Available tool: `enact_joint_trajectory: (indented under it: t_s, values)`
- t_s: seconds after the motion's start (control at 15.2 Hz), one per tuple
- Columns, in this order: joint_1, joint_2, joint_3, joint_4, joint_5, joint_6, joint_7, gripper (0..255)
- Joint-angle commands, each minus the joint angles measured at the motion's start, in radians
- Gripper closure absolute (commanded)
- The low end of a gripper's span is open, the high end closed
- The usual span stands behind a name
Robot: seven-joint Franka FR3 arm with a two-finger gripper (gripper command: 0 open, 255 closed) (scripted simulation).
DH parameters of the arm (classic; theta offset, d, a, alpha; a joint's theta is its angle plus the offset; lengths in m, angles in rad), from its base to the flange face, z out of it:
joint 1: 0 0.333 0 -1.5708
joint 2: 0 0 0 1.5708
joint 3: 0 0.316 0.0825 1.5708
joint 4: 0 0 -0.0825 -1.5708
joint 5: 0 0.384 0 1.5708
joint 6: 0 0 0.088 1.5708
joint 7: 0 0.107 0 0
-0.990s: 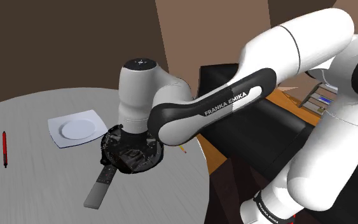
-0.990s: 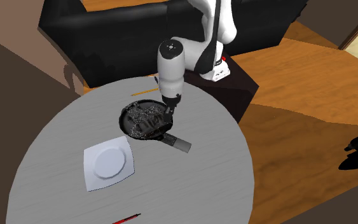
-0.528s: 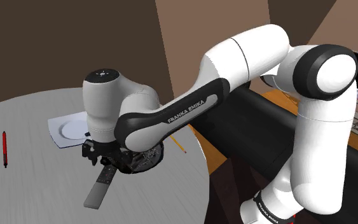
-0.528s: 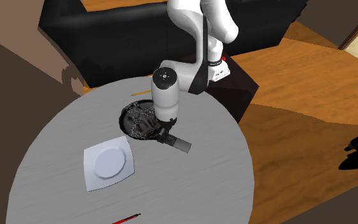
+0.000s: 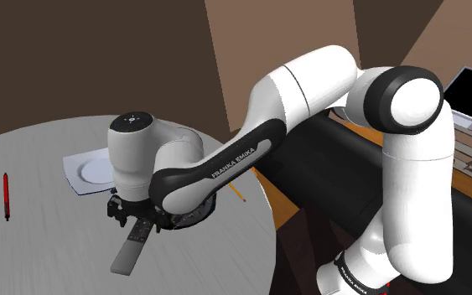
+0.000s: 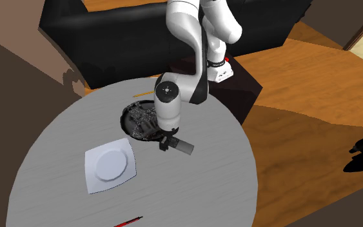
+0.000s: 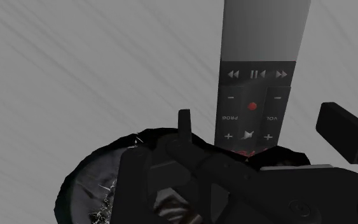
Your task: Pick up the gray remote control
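Black gripper (image 7: 258, 118), jaws apart, straddles the gray remote control's (image 7: 263, 44) button end, inward from the tabletop's (image 5: 41, 243) edge. The hand hides the remote's end at a dark dish (image 6: 135, 119).

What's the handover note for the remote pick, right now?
Gripper: open, nothing held, low over the button end of the gray remote control, one finger on each side of it.
Remote: lies flat on the round gray table, its button end at the rim of the black round dish.
Done: approach and line-up over the remote.
Left: go down, close on the remote, lift it. Mind the dish rim next to the fingers.
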Motion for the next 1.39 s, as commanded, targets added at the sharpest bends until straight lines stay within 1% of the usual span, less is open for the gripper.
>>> enact_joint_trajectory:
  t_s: [0.0, 0.07, 0.66, 1.32]
  values:
    - [0.004, 0.008, -0.004, 0.0, -0.006, 0.006, 0.004, 0]
    - [0.002, 0.007, -0.004, 0.0, -0.005, 0.006, 0.003, 255]
    - [0.004, 0.008, -0.004, 0.001, -0.006, 0.006, 0.004, 255]
    - [-0.027, -0.076, 0.039, 0.018, 0.058, -0.085, -0.037, 255]
